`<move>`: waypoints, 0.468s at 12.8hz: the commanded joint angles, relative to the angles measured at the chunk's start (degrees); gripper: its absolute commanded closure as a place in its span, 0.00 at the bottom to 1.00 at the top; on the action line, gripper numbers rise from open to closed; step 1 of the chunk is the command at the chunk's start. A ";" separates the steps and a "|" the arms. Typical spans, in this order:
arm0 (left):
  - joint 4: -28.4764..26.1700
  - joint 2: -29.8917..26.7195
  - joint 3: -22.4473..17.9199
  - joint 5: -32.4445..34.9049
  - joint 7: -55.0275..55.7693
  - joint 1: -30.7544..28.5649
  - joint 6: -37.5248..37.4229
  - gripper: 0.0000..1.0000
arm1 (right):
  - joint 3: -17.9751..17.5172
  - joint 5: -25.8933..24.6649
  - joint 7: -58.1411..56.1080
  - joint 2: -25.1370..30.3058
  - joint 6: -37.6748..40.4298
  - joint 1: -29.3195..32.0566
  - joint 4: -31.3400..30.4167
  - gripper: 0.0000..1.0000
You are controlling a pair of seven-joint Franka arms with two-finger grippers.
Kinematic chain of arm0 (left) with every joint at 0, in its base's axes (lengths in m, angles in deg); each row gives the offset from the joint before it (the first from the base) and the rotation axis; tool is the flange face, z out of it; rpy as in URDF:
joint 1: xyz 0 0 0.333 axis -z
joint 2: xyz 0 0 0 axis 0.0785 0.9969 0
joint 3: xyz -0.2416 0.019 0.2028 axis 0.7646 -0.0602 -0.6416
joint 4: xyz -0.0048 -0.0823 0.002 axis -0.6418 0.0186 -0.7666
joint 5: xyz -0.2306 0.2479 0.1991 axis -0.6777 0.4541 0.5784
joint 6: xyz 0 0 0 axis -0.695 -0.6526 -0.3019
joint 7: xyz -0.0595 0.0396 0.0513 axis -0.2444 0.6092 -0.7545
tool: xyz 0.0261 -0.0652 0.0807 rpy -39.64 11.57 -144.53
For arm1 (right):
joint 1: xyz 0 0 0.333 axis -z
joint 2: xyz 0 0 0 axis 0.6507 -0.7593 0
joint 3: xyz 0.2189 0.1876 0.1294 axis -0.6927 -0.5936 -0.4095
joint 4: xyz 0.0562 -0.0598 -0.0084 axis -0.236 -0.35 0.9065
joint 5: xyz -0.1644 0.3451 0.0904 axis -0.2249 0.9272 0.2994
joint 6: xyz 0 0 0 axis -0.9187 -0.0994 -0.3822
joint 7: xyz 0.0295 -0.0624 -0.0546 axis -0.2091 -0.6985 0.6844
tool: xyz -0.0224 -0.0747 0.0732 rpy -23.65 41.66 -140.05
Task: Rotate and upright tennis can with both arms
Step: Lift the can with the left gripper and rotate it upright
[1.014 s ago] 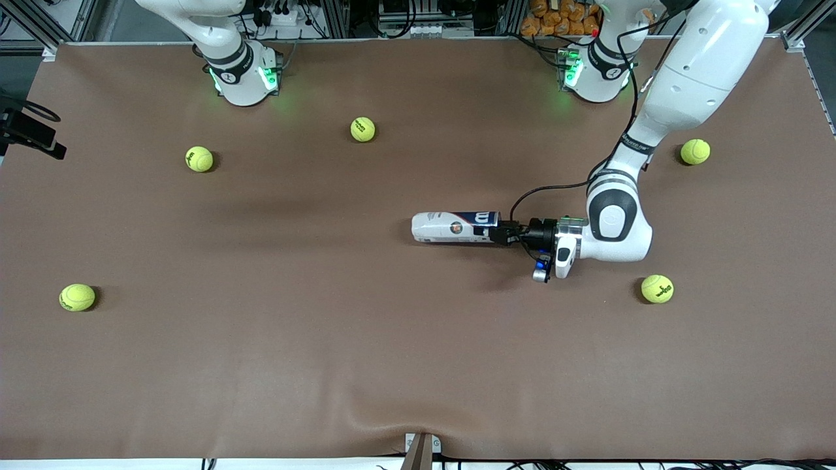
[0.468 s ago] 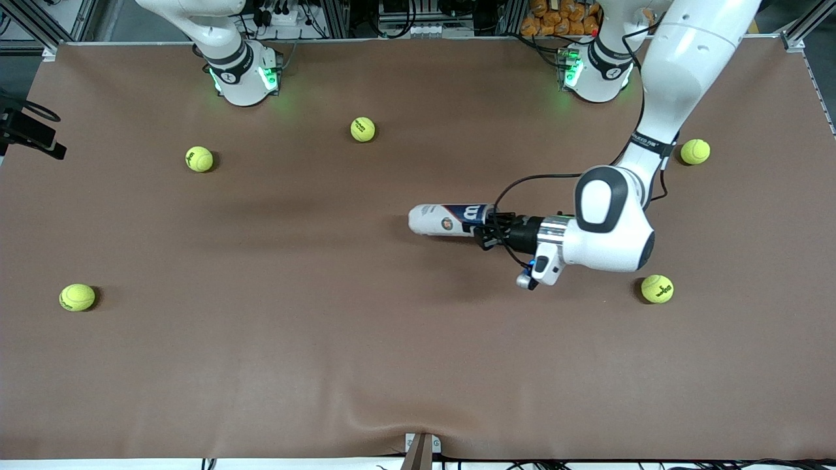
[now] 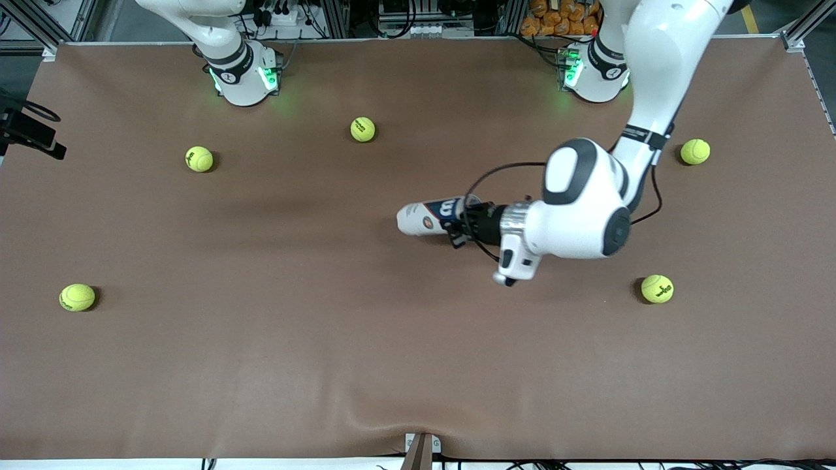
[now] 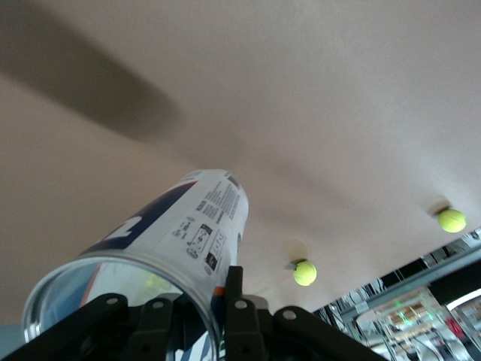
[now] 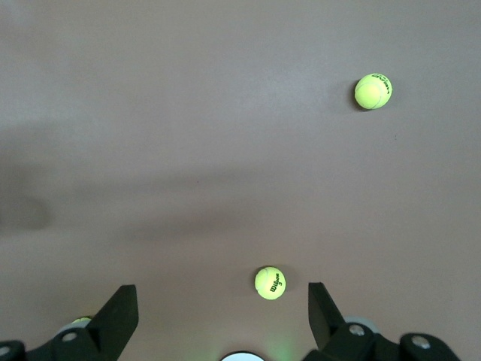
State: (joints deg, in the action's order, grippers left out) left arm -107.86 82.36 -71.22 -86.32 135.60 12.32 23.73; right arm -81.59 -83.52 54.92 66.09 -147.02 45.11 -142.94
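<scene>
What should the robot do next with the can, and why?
Probably keep tipping the can up. The left gripper is shut on its open rim end, and the can hangs slanted over the table, not upright. The right gripper waits open, high over the table, so it isn't helping yet.

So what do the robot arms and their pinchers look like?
Both arms are glossy white with rounded joints and black bands. The left arm has a dark oval patch on its elbow, a silvery wrist ring and a thin black cable looping beside it. The bases glow green. The left gripper and the right gripper are black, with two flat fingers studded with small bolts.
</scene>
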 commanded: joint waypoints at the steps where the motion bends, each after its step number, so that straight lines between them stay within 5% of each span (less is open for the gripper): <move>1: 7.90 4.19 -0.87 5.49 9.47 4.96 0.33 1.00 | -0.21 0.11 -0.71 1.06 -0.70 0.49 -0.81 0.00; 3: 9.23 4.90 -3.84 6.64 13.35 9.61 3.75 1.00 | -0.21 0.11 -0.71 1.06 -1.14 0.41 -0.81 0.00; 6: 9.58 4.99 -15.85 8.05 17.57 22.07 6.67 1.00 | -0.21 0.20 -0.62 0.88 -1.41 0.49 -0.81 0.00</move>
State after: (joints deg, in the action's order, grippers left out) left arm -100.71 86.28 -80.01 -80.02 149.84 27.13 29.59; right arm -81.59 -83.51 54.92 66.09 -147.82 45.11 -142.94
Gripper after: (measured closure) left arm 0.943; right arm 0.000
